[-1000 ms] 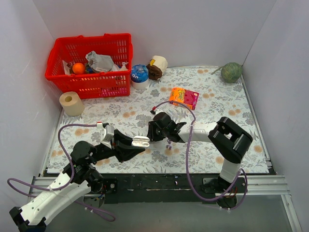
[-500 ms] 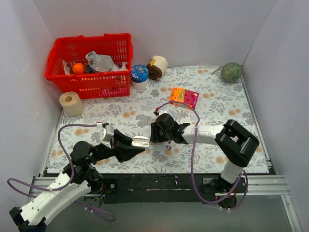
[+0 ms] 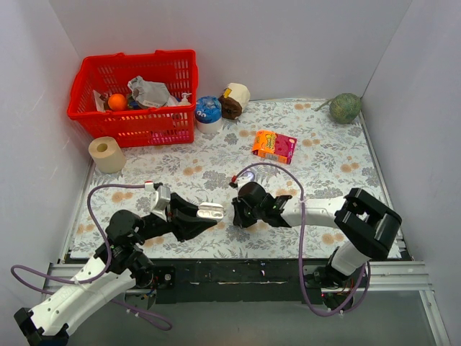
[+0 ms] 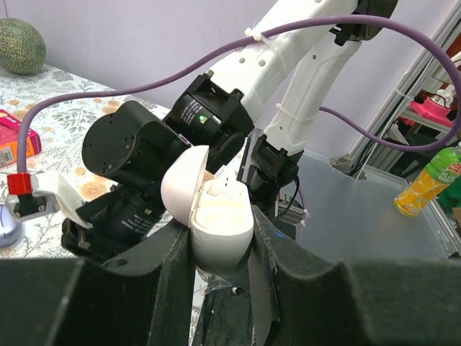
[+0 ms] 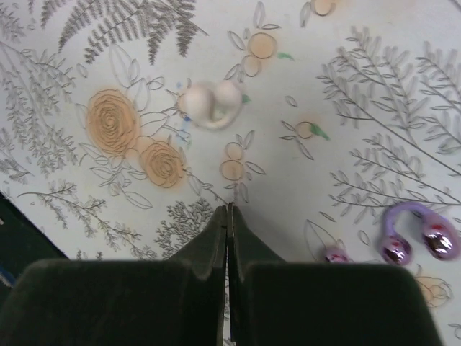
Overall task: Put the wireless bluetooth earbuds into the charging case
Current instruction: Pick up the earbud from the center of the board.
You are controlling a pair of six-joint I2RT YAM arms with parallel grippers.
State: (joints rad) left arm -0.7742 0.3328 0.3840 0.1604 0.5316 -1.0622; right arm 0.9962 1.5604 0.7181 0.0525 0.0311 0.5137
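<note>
Plain white walls [image 3: 288, 43] enclose three sides of a table [image 3: 331, 153] covered with a pale floral-patterned cloth, evenly lit.

The table [image 3: 338, 155] wears a flowered cloth. Along its far side stand a red basket [image 3: 133, 126], a paper roll [image 3: 106, 153], a blue-lidded tub [image 3: 208, 112], a brown and cream roll [image 3: 233, 100] and a green ball [image 3: 345, 108]. An orange packet [image 3: 274, 145] lies mid-table. Nearer lie a blurred white earbud [image 5: 210, 103] and purple earbuds [image 5: 418, 234].
</note>
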